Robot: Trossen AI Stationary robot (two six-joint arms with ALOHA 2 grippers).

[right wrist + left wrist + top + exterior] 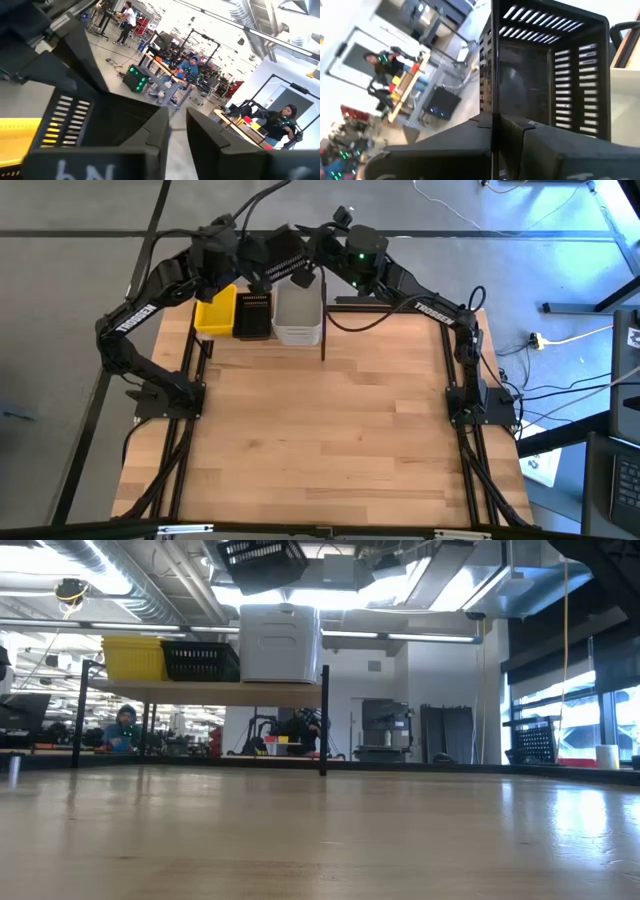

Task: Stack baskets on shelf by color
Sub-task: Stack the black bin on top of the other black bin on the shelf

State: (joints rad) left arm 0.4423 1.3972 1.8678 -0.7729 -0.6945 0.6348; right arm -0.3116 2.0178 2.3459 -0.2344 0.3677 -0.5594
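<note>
A black perforated basket (277, 256) hangs in the air above the shelf (200, 690), over the white baskets (280, 642). My left gripper (492, 137) is shut on it from the left. My right gripper (176, 131) is at the basket's (95, 117) right end with its fingers apart; whether a finger touches the basket I cannot tell. On the shelf board, side by side, rest yellow baskets (216, 312), black baskets (252, 315) and white baskets (298, 315). My left gripper pinches one upright wall of the black basket at its rim (492, 97), one finger inside the basket and one outside. The fingers come roughly level from the table's left side. The basket (262, 562) is lifted clear of the shelf stacks and a little tilted.
The shelf's black upright (323, 330) stands just right of the white baskets. The wooden tabletop (320, 440) stretches wide toward the near edge. Cables hang off the right arm (430, 310). People are at work in the room beyond.
</note>
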